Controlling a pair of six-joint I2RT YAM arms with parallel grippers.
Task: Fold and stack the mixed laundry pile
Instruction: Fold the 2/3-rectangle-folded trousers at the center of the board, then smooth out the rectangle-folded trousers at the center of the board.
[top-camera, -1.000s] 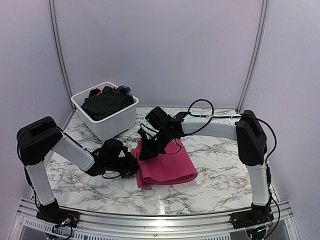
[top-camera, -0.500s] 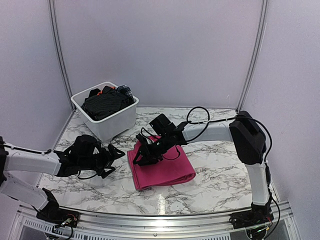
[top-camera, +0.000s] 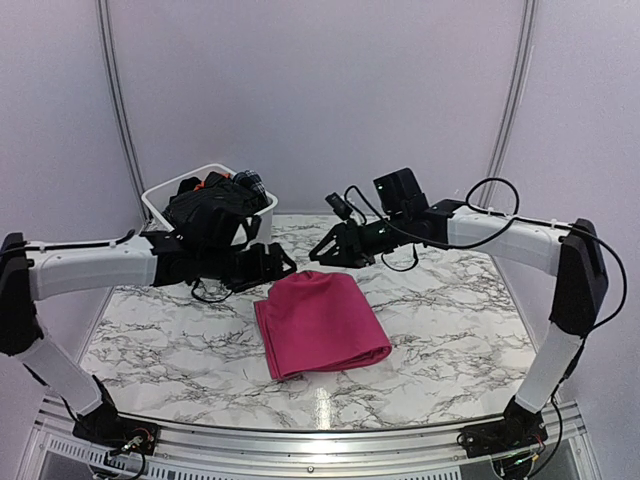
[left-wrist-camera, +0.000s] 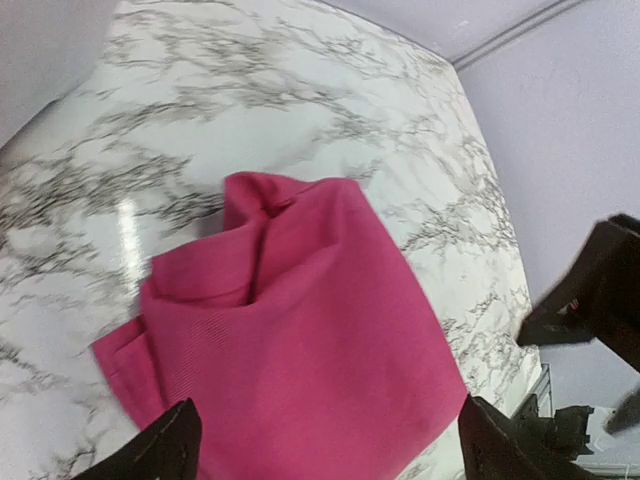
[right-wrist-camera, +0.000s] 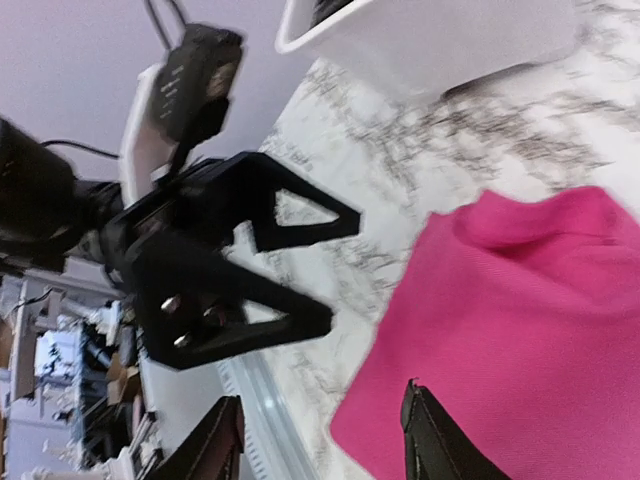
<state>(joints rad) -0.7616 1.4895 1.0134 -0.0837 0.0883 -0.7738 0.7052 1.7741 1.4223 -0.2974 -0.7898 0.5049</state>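
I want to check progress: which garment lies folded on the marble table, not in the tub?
The large magenta-pink cloth; it alone lies folded on the marble table; the black garments sit piled in the white plastic tub.

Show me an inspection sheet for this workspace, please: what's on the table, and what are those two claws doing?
Surface: marble-patterned table, glossy, with glare near the front edge.
Job's things: magenta-pink cloth lies folded mid-table; dark garments, an orange scrap and a plaid piece are heaped in the white tub at far left.
Clutter: nothing seen.
Grippers: left gripper open and empty, by the cloth's far left corner; right gripper open and empty, by its far edge.
Cables: black cable loops run along the right arm, clear of the cloth.
Surroundings: pale walls; metal rail at the near edge.
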